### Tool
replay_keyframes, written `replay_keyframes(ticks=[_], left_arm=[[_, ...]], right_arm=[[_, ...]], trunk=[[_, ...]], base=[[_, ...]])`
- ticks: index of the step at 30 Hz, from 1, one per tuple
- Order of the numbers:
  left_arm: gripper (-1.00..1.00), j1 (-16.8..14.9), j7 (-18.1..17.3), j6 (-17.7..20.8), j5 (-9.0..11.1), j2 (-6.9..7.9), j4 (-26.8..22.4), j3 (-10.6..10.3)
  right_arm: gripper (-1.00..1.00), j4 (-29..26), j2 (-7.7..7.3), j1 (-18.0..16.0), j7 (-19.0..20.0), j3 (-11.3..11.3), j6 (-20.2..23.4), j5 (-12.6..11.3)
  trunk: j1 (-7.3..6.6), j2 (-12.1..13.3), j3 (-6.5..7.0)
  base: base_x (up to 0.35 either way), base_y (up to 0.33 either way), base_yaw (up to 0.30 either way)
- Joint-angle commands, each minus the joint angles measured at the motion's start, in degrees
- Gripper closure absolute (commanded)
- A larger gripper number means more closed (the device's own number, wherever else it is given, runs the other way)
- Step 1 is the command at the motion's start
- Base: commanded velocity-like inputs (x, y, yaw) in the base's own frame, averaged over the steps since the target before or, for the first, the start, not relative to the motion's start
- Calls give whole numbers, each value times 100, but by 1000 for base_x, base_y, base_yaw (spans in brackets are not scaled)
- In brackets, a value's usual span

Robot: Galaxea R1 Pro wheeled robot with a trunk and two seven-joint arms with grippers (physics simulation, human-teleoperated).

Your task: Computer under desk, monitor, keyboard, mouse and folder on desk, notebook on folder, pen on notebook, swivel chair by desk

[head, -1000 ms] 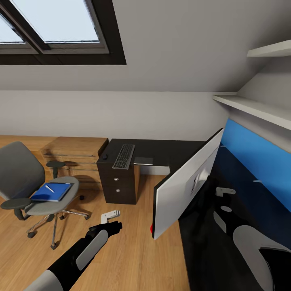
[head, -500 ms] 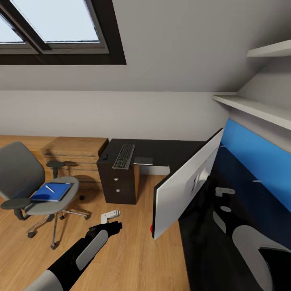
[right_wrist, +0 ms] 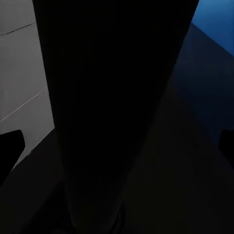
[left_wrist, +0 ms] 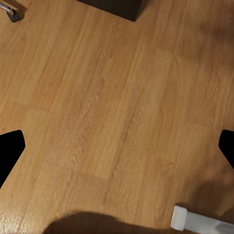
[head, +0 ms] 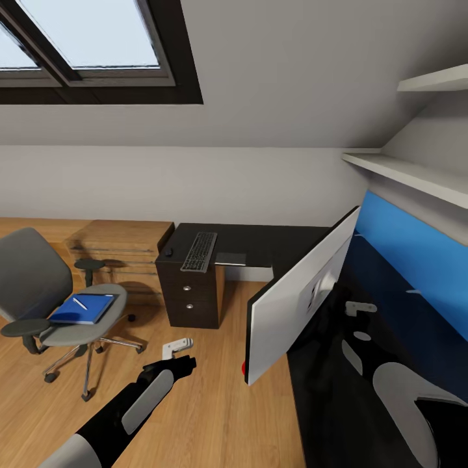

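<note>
The long black-topped desk with the blue back panel carried the wide flat monitor, which stood near the robot with its pale back toward the head camera and a small red dot at its lower corner. That part looked done. The slim silver-grey keyboard with dark keys lay at the far end of the desk, well apart from the monitor, with the small black rounded mouse just beside it, so I judged both had yet to be brought closer. A thin dark grey rectangle, probably the notebook, lay just beside the keyboard on its other side.

The grey swivel chair with black armrests stood out on the oak floor, away from the desk, and the flat bright blue folder lay on its seat with the slim white pen on top. Folder, notebook stack, pen and chair all remained to be dealt with.

The left gripper hung over bare floor, its fingers wide apart and empty. The right gripper was set wide too, close against a dark shape I took for the monitor's stem; whether it touched was too dark to tell. I could not make out the computer.
</note>
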Motion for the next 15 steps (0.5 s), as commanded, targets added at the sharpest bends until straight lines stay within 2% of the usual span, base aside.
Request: replay_keyframes(ticks=[1, 15], left_arm=[[-100, -7, 45, 4, 37, 7, -9, -20], [-100, -8, 45, 1, 42, 8, -9, -21]], right_arm=[[-100, 7, 2, -7, 9, -29, -27, -8], [-100, 5, 3, -6, 9, -28, -27, -8]], trunk=[[4, -13, -13], [4, -13, -13]], base=[[30, 0, 0], [66, 0, 0]])
